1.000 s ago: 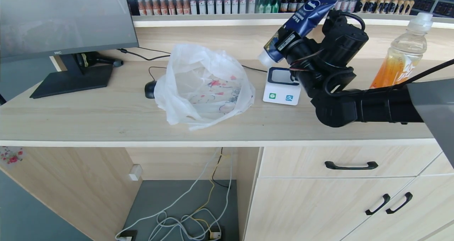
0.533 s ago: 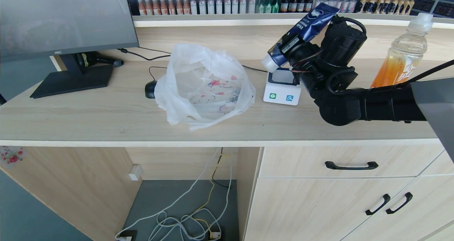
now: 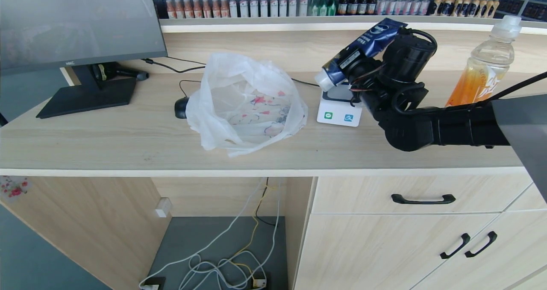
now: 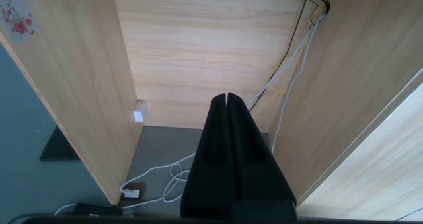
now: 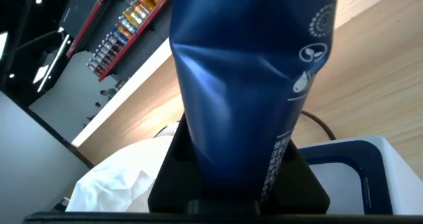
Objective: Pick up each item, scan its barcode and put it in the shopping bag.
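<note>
The right gripper (image 3: 358,68) is closed around the dark blue soft tube with a white cap (image 3: 368,40). The tube's long axis slants, cap end lowest, just above the small white box-shaped scanner (image 3: 339,115). The thin white plastic shopping bag (image 3: 245,102) lies to the robot's left of it.

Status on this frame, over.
Right gripper shut on blue tube, cap end tilted down at scanner. Left gripper shut, empty, below counter. Shopping bag beside scanner.
</note>
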Tool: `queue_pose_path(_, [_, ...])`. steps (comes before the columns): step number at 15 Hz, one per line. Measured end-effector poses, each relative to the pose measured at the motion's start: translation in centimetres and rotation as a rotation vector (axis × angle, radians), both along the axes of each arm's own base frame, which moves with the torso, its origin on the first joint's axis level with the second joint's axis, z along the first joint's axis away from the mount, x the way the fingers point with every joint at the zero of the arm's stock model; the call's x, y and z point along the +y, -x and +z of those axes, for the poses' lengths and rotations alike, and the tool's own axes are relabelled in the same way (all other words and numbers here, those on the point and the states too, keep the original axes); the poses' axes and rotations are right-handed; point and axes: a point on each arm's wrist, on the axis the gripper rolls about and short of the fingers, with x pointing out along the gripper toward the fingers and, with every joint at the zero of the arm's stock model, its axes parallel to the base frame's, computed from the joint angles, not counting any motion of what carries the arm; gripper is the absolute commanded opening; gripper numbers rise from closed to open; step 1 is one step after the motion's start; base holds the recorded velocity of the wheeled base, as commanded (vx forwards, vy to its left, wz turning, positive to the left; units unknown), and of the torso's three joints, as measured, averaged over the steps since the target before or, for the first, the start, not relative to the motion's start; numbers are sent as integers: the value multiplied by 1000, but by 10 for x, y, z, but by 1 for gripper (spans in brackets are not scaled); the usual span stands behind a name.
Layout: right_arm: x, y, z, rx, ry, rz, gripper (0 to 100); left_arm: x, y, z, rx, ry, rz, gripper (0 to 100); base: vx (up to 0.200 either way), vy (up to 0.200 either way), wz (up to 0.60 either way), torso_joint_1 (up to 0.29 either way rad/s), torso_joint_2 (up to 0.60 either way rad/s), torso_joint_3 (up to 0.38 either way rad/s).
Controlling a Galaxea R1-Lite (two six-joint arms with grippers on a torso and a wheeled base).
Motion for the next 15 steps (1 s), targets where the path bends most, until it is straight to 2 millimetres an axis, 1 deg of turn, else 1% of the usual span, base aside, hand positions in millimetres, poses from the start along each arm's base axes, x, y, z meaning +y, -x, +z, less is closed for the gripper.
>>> queue_pose_path(4, [-4,-3,-2,5,0,-9,0,0,0,0,0,0,0,0,0,0,0,0,0,0])
queue_pose_path(15, [-5,-7,-7,24,-2,-5,0,0,0,0,0,0,0,0,0,0,0,0,0,0])
